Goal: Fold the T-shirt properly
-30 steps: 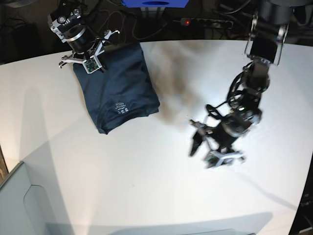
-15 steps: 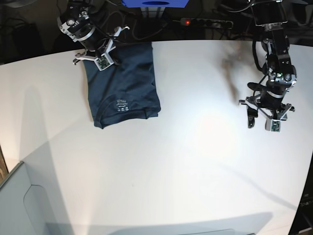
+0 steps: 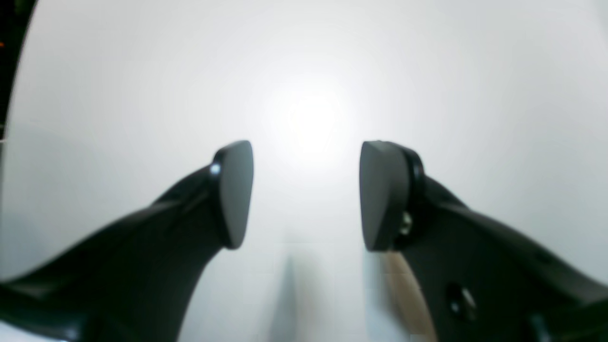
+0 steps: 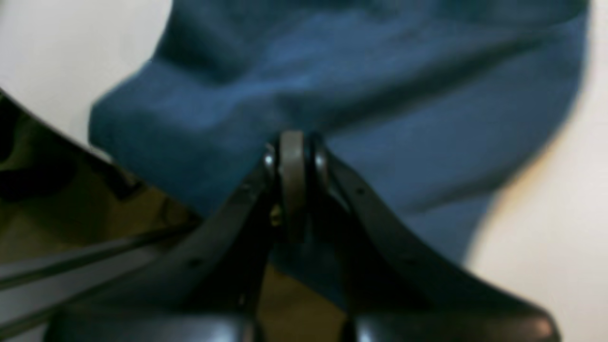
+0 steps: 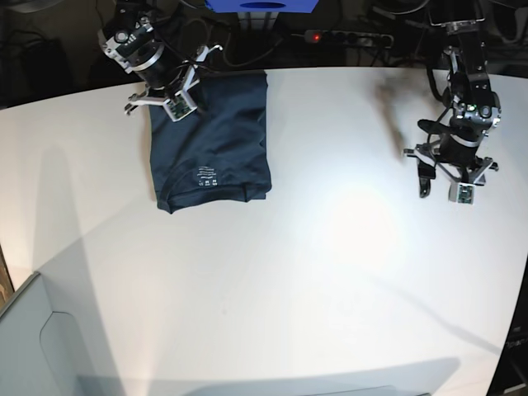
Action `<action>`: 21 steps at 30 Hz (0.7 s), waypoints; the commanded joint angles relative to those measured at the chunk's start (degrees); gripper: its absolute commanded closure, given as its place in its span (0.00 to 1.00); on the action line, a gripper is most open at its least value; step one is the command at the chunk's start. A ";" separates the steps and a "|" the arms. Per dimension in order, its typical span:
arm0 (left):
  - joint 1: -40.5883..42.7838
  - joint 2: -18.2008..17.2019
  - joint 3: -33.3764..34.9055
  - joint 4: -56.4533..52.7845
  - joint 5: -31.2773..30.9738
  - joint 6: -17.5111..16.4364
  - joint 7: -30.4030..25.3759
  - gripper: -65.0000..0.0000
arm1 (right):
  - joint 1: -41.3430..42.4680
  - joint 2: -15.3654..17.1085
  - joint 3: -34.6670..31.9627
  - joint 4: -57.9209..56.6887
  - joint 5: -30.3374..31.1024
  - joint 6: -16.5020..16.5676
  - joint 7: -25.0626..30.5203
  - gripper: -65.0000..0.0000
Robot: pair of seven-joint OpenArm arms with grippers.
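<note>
Cotton T-shirt (image 5: 211, 147), dark teal, folded flat at the table's (image 5: 272, 289) far edge; soft, light, limp. Best pinched at a hem or corner. Right gripper (image 4: 292, 185) clenched over the cloth's far edge; left gripper (image 3: 304, 194) spread, empty.

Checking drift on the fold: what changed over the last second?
The left end effector, open and empty, swung from mid-table out to the base view's right edge. The right end effector, shut on the T-shirt, dragged its far end to the right along the table's far edge, turning it squarer. The T-shirt stayed folded, label marks up.
</note>
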 commanded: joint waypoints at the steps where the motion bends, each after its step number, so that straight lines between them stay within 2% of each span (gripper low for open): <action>1: 0.31 -0.71 -0.90 1.94 -0.27 0.20 -1.36 0.48 | -0.58 0.01 0.08 2.88 1.11 0.60 1.48 1.00; 5: 4.97 -0.71 -1.16 6.42 -0.27 0.20 -1.36 0.49 | -3.13 0.01 0.17 8.33 1.11 0.60 1.48 1.00; 6: 6.73 -0.71 -2.13 7.74 -0.27 0.20 -1.36 0.52 | -3.75 0.01 0.87 8.68 1.11 0.60 1.48 1.00; 8: 9.89 -0.36 -4.33 9.94 -0.27 0.20 -1.36 0.65 | -4.98 -0.17 3.07 8.59 1.11 0.60 1.48 1.00; 11: 14.46 2.45 -8.90 12.49 -0.27 0.20 -1.36 0.94 | -7.79 -0.26 6.32 8.50 1.20 0.60 1.48 1.00; 12: 15.87 3.24 -10.22 13.02 -0.27 0.20 -1.36 1.00 | -8.67 -0.26 6.94 8.50 1.20 0.60 1.48 1.00; 21: 33.80 11.86 -17.87 17.94 -0.27 0.20 -1.80 1.00 | -17.99 0.71 9.14 5.86 1.20 0.60 1.31 1.00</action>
